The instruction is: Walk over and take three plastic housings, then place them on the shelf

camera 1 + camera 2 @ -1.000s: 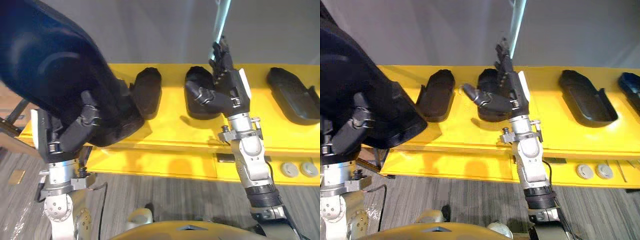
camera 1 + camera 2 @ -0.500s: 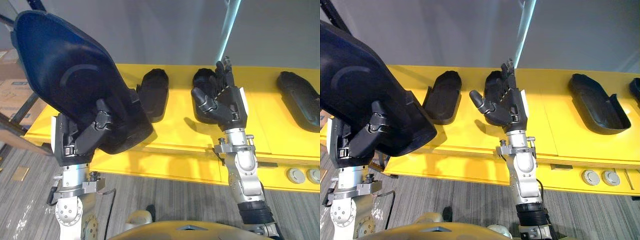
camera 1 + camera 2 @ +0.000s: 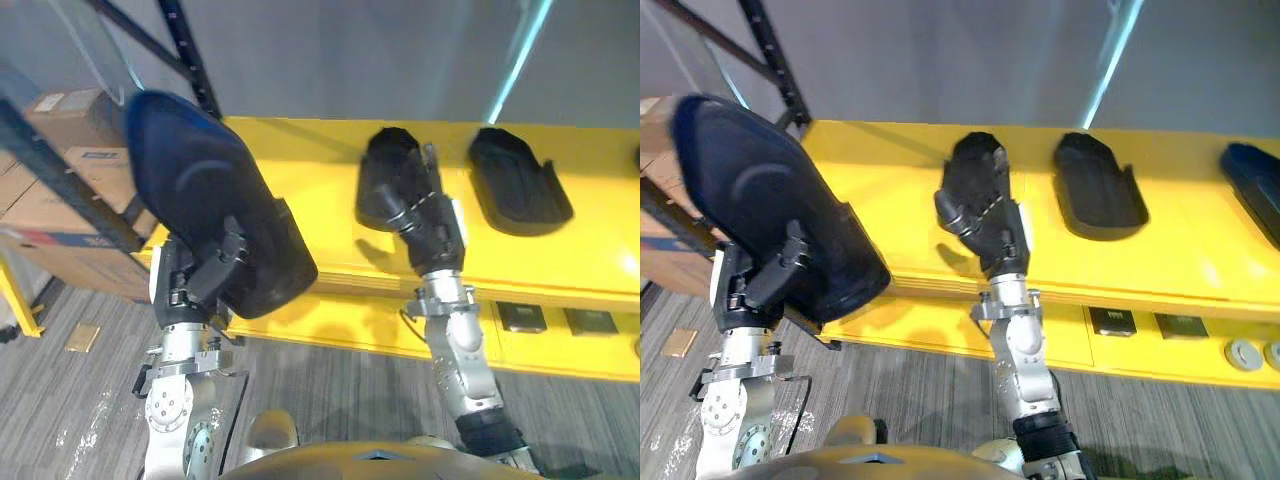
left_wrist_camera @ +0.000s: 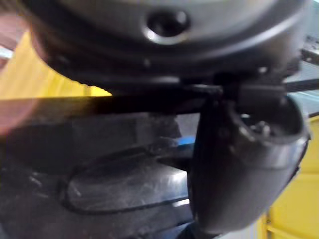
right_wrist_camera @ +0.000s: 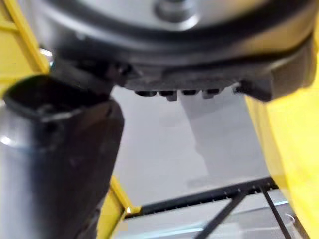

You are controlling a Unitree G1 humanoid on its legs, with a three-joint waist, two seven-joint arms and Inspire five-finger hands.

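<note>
Boxes (image 3: 45, 200): stacked far left behind a black rack (image 3: 190, 55) (the view has swung left since a second ago).
Left hand (image 3: 195, 285): still clamped round the held housing (image 3: 205, 215), up by the left end of the table (image 3: 300, 150).
Right hand (image 3: 428, 222): fingers still loose, grasping nothing, raised before the second housing (image 3: 392, 170).
Third housing (image 3: 517, 182): lying on the table, further right.

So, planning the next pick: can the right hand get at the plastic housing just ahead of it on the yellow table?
Probably yes: the right hand, open, is raised right before that plastic housing, with nothing between them on the yellow table.
</note>
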